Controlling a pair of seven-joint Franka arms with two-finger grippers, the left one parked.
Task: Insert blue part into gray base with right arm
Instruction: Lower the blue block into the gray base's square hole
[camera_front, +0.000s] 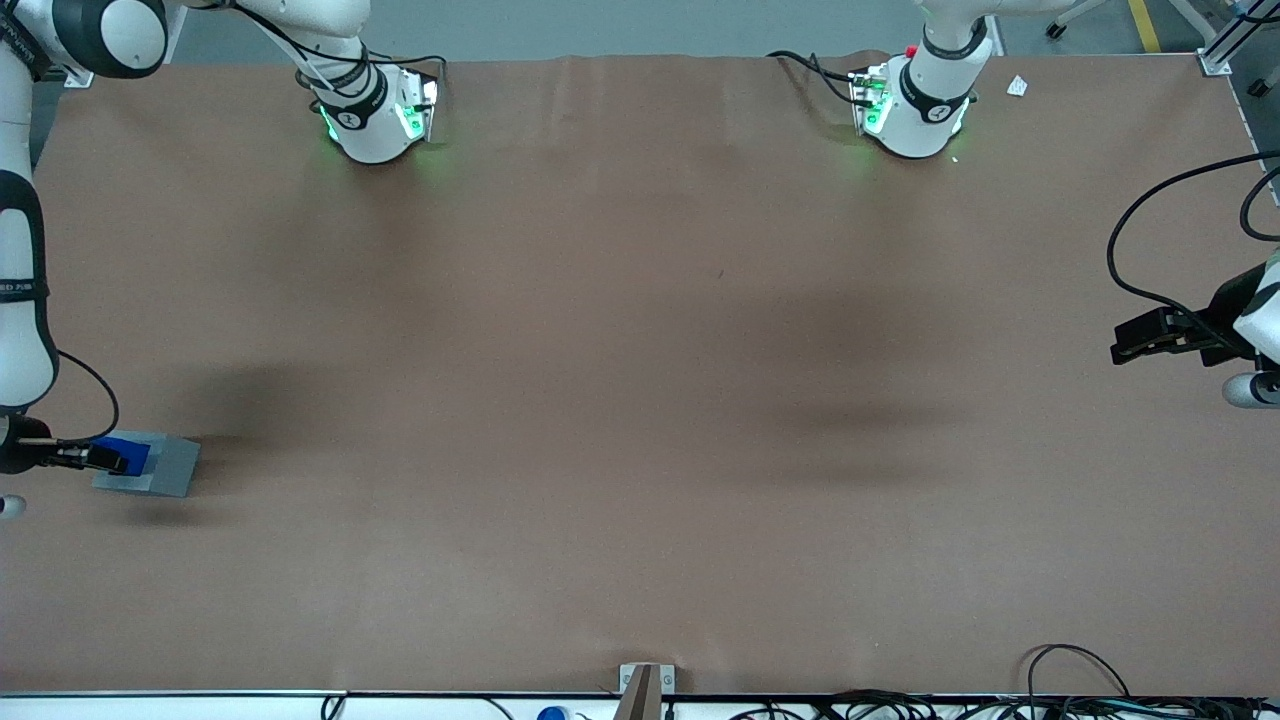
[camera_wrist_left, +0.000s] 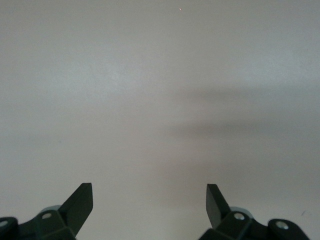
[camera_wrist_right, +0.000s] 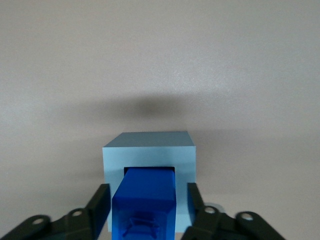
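We see the gripper (camera_wrist_right: 145, 210) opening its fingers around the blue part (camera_wrist_right: 145, 200). The part's tip sits in the gray base (camera_wrist_right: 150, 155) recess

Glossy plastic blue part (camera_wrist_right: 145, 200), matt gray base (camera_wrist_right: 148, 150), matt brown table (camera_front: 640, 400).
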